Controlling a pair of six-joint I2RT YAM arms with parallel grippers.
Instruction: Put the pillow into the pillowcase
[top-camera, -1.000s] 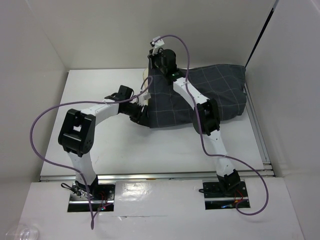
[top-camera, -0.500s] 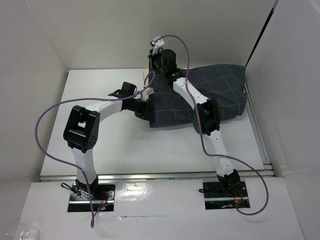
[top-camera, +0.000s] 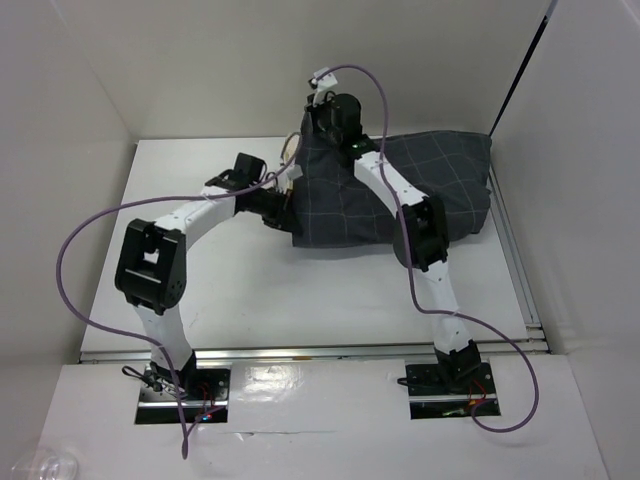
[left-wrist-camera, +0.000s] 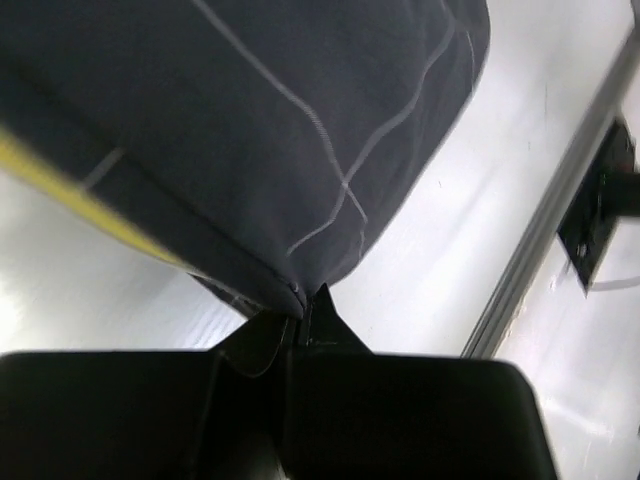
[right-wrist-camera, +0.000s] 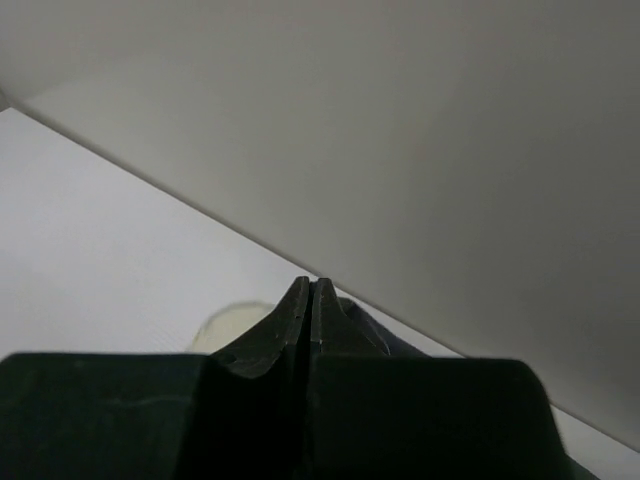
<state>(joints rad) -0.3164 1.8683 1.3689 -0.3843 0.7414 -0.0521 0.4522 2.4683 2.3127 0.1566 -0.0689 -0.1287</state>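
Observation:
The dark grey checked pillowcase (top-camera: 430, 190) lies bulging on the right half of the white table. My left gripper (top-camera: 283, 205) is at its left edge, shut on a pinch of the hem (left-wrist-camera: 290, 290). Just inside that edge shows the pillow's yellow band (left-wrist-camera: 60, 185); the rest of the pillow is hidden in the case. My right gripper (top-camera: 312, 125) holds the far left corner lifted off the table. In the right wrist view its jaws (right-wrist-camera: 311, 285) are pressed together, with dark fabric (right-wrist-camera: 400, 345) beside them and a pale pillow corner (right-wrist-camera: 228, 325) below.
White walls close the table at the back and both sides. A metal rail (top-camera: 515, 260) runs along the front edge, also in the left wrist view (left-wrist-camera: 540, 250). Purple cables (top-camera: 75, 250) loop off both arms. Bare table (top-camera: 200, 170) lies left of the case.
My left gripper has closed on the pillowcase's left hem and shifted slightly toward the back. The right gripper, still shut, has lifted the far corner a little higher.

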